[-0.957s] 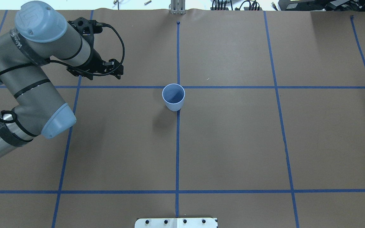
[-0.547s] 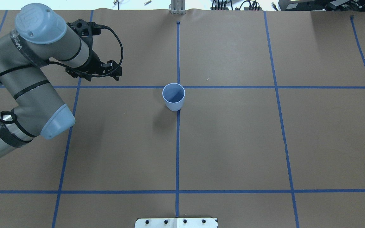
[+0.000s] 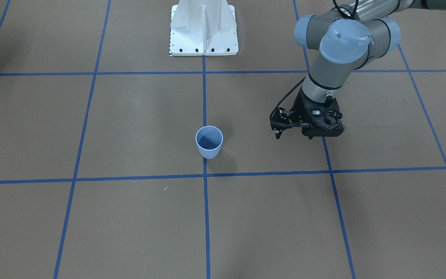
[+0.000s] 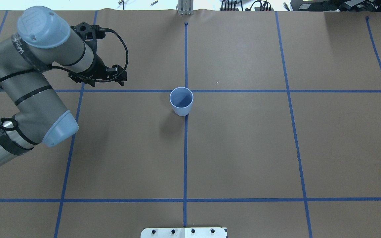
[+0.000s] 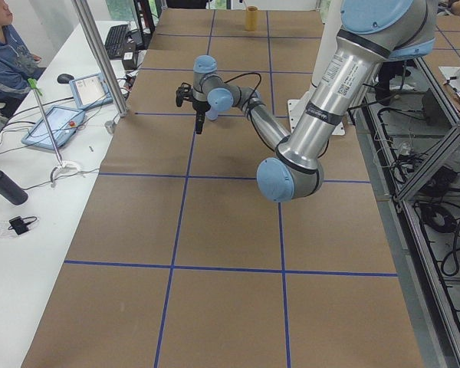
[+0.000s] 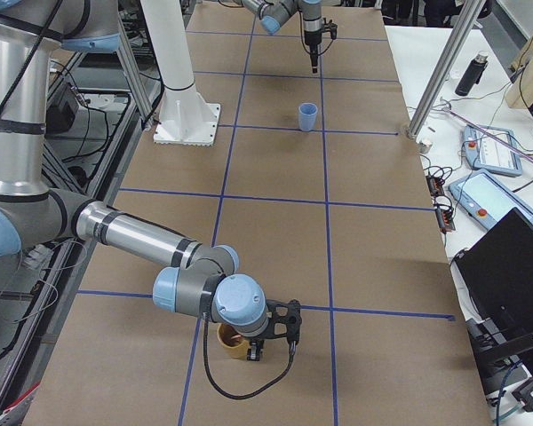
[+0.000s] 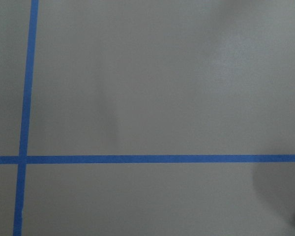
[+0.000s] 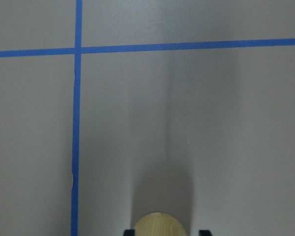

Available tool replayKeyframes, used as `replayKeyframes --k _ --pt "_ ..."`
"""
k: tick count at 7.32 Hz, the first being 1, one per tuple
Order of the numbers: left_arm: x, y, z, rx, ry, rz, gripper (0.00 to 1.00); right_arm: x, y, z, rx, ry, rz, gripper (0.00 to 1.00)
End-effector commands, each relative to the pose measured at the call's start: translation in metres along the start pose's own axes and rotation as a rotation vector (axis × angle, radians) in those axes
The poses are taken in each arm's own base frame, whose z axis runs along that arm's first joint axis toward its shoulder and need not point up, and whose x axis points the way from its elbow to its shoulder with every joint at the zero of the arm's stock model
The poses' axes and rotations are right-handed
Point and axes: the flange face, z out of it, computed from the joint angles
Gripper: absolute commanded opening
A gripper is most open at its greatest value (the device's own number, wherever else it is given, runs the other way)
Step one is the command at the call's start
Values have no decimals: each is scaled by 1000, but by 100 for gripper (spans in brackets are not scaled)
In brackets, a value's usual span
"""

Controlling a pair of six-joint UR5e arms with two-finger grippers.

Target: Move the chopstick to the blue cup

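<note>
Chopstick shows in none of the views, so I cannot tell where it lies. My guess is that it is in or by the tan cup point(image 8: 160, 225) near the worktop's end on the robot's right, since the right gripper point(image 6: 272, 348) hangs low over that cup. Its fingertips point(image 8: 129, 231) stand apart, one on each side of the cup and clear of it, gripping nothing that I can see.

The blue cup point(image 4: 181, 100) stands upright and empty at the middle of the worktop, on the centre tape line. The left gripper point(image 3: 280, 133) hovers near it, toward the worktop's left end, and holds nothing visible. Its jaws are wide apart.

Risks, as I judge them:
- A thin stick may pivot or slip in a two-finger pinch during the long carry.
- Its tip may strike the blue cup's rim and knock the light tumbler over.
- The left arm may crowd the approach.
</note>
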Motion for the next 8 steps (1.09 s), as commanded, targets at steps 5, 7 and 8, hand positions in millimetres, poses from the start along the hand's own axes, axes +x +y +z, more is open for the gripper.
replayKeyframes --k 5,7,8 --pt "-2 0 6 -6 -8 -13 98 -58 4 -82 75 -25 -13 0" --pt "-2 0 8 -8 -9 -14 98 -58 7 -122 105 27 -42 0" --pt "-2 0 8 -8 -9 -15 98 -60 9 -135 124 58 -46 0"
